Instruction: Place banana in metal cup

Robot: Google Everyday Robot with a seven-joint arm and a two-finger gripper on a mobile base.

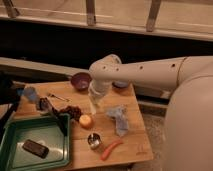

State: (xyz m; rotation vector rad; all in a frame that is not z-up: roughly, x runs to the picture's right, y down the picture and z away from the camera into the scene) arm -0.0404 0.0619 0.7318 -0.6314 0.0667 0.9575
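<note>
Seemingly upright under the gripper (96, 96), the banana (93, 106) hangs end-down, probably to enter the metal cup (94, 141) nearer the board's (135, 140) front edge. I cannot tell whether it is clamped.

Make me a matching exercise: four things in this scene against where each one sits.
1 metal cup
2 purple bowl
3 dark block
4 gripper

a inside the green tray
b at the table's far edge
c near the front edge, beside the orange-red stick
d over the table's middle, behind the round fruit

Pairs: 1-c, 2-b, 3-a, 4-d.
</note>
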